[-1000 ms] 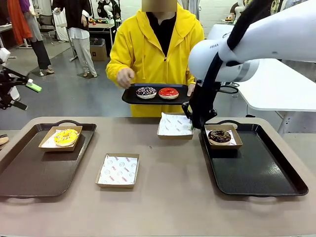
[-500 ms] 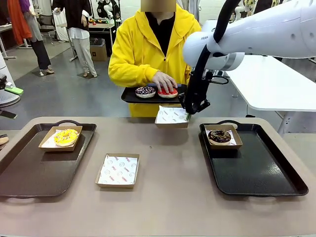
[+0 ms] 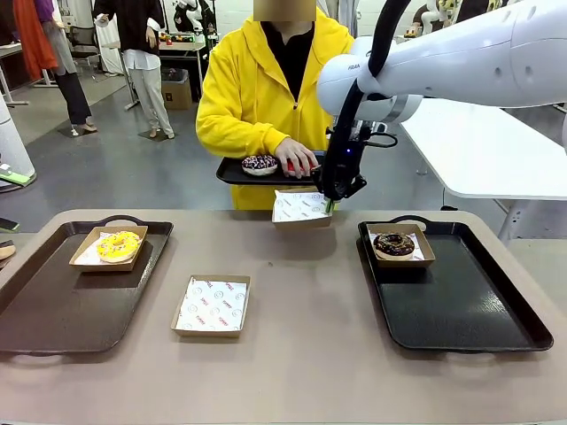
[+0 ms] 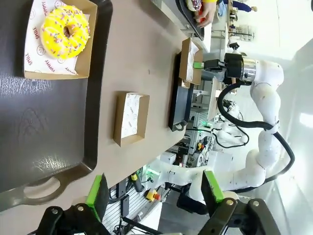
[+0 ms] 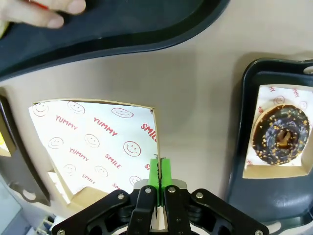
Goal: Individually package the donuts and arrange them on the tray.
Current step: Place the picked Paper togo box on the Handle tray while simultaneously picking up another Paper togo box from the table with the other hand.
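My right gripper (image 3: 332, 203) is shut on the edge of a paper-lined cardboard box (image 3: 301, 208), holding it above the table just below the person's black serving tray (image 3: 232, 174). On that tray lies a purple-brown donut with white sprinkles (image 3: 260, 164), and the person's hand (image 3: 295, 157) covers the red donut. The yellow donut (image 3: 118, 245) sits in a box on the left tray (image 3: 53, 305). The chocolate donut (image 3: 394, 244) sits in a box on the right tray (image 3: 461, 305). In the right wrist view the green pads (image 5: 159, 171) pinch the box rim. My left gripper (image 4: 155, 193) hangs open above the left tray.
An empty lined box (image 3: 212, 305) lies on the table between the two trays. The person in a yellow hoodie (image 3: 266, 80) stands at the far edge. A white table (image 3: 496, 150) stands behind on the right.
The right gripper has carried the lined box left, toward the person's tray. The person's hand has come down onto the red donut. The left arm drew back left.
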You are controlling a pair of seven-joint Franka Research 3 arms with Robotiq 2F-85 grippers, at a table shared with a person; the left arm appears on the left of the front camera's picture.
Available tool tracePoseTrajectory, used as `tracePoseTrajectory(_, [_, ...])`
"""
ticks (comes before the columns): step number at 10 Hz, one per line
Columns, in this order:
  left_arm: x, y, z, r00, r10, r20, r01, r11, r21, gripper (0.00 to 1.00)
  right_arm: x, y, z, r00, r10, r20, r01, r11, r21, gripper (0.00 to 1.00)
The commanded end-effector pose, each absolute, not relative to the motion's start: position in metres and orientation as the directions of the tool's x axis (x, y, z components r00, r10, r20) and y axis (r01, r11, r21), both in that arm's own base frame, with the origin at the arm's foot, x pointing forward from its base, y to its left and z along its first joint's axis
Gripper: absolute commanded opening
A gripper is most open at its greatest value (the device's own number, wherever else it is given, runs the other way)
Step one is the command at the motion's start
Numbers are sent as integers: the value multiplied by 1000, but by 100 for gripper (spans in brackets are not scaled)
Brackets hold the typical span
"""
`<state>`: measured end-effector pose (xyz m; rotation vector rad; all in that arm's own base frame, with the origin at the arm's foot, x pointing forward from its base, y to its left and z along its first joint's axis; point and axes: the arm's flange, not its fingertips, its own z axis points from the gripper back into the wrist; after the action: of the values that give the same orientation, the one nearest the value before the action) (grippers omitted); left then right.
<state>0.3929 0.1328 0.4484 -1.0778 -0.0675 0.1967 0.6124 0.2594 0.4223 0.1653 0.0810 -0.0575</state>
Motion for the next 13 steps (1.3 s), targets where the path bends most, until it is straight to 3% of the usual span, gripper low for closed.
tracePoseTrajectory(1, [393,128,451,972,223,-74,-169,440,-882,99,620,262,425,996,2,-91,8,993,118,0])
tracePoseTrajectory(13, [393,132,448,979,198,-53,-139,455,-879,99,611,264,422,995,-18,-95,31,990,138,0])
